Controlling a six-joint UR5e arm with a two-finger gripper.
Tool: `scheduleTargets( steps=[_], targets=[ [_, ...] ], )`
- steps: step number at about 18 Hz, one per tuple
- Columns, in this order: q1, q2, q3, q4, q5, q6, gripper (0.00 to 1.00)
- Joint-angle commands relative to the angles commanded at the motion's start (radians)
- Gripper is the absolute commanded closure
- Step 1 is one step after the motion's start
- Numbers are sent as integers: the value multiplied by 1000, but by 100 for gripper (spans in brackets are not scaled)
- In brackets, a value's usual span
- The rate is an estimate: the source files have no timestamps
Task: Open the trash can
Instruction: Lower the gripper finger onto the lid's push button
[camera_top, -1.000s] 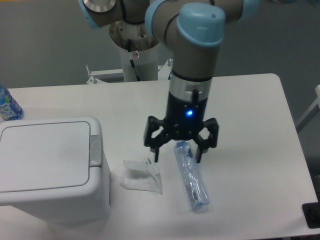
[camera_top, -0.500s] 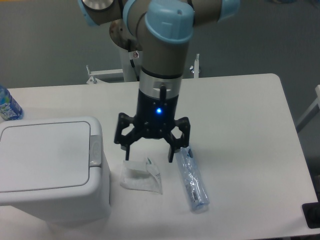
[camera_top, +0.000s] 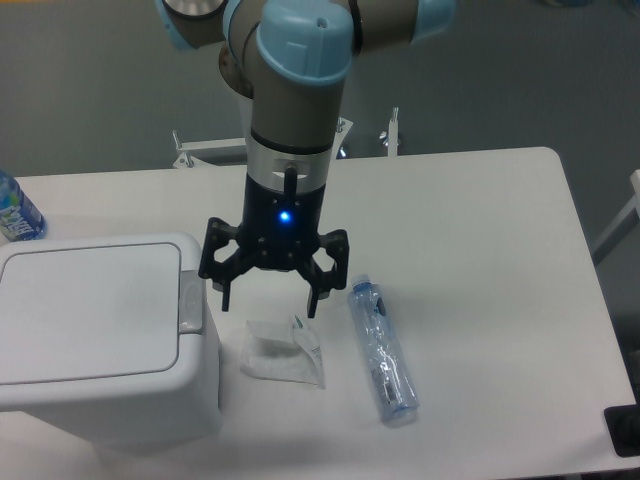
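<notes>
Hovering with our black two-finger gripper (camera_top: 268, 302) spread wide and empty over the white table (camera_top: 480, 230).

We see the large boxy white plastic trash can (camera_top: 100, 335) at the table's front left, lid flat and shut, grey push-button (camera_top: 190, 300) just left of our fingers; a crumpled clear plastic bag (camera_top: 283, 353) and a clear plastic bottle (camera_top: 382, 350) lie nearby.

A single fixed camera is looking down steeply from the near side, facing the far edge of the white table (camera_top: 480, 200) and the grey floor beyond. It is sitting close enough that the trash can (camera_top: 100, 335) is running off the left edge and the arm's upper joints are cropped at the top. The gripper (camera_top: 267, 301) is hanging near the centre of the frame, with no second view sharing the scene.
</notes>
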Motion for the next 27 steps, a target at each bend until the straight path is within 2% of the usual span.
scheduleTargets(
  steps=[4,27],
  targets=[
    [-11,0,-11,2,0,-38,0],
    [-31,-11,-14,3,0,-40,0]
  ],
)
